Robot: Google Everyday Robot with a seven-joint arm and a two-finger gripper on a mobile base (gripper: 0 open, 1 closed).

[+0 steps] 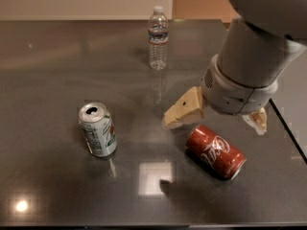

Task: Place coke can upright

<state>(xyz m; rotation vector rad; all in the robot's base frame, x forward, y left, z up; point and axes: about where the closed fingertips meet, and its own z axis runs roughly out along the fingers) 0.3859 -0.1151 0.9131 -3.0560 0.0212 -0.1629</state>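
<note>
The coke can (216,151), red with white script, lies on its side on the dark table (57,61) at the front right. My gripper (214,122) hangs just above and behind the can. It is open, with one tan finger (184,110) to the can's left and the other finger (257,120) to its right. The gripper holds nothing.
A silver-and-green soda can (98,130) stands upright at the front left. A clear water bottle (158,38) stands upright at the back middle. The table's right edge (288,128) runs close to the coke can.
</note>
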